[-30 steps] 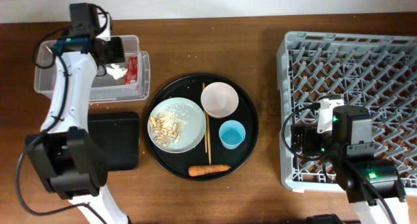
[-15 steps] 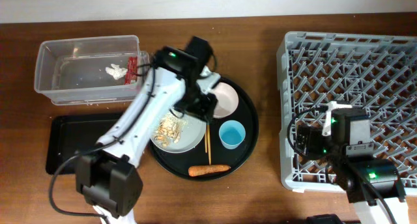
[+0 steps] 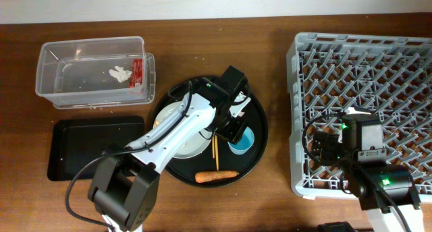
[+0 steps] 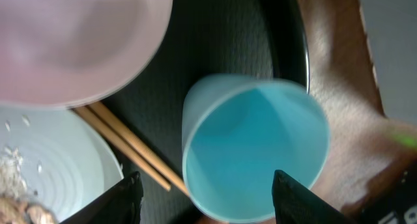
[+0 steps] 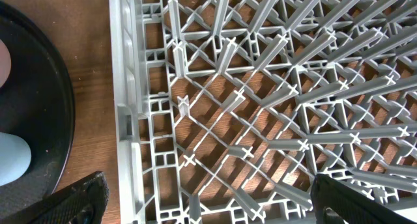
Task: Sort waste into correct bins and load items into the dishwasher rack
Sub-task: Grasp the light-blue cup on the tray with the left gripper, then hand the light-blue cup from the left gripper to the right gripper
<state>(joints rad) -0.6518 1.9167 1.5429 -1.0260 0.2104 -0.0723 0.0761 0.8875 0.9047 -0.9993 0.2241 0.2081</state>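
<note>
From above, the round black tray [image 3: 251,162] sits in the middle of the table. The left gripper [image 3: 236,129] hangs over the tray, right above the light-blue cup [image 3: 243,143]. The arm hides part of the grey plate [image 3: 194,144], which lies on the tray's left half. The carrot [image 3: 217,175] lies on the tray's front part. The clear tub [image 3: 91,41] stands to the left of the tray and farther back, with the tissue [image 3: 120,74] and the red wrapper [image 3: 138,71] inside. The flat black bin [image 3: 74,151] lies left of the tray. The big grey rack [image 3: 364,77] stands right of the tray, and the right gripper [image 3: 316,150] is over the side of the rack nearest the tray.

In the left wrist view, the left gripper [image 4: 207,191] is partly open with one finger on each side of the cup [image 4: 254,155], not touching it. The white bowl [image 4: 71,42], the chopsticks [image 4: 130,146] and the plate [image 4: 45,165] are on the tray [image 4: 215,48] too.

In the right wrist view, the right gripper [image 5: 208,204] is spread wide with nothing in it, above the rack [image 5: 260,87]. The tray [image 5: 32,87] shows at the left.
</note>
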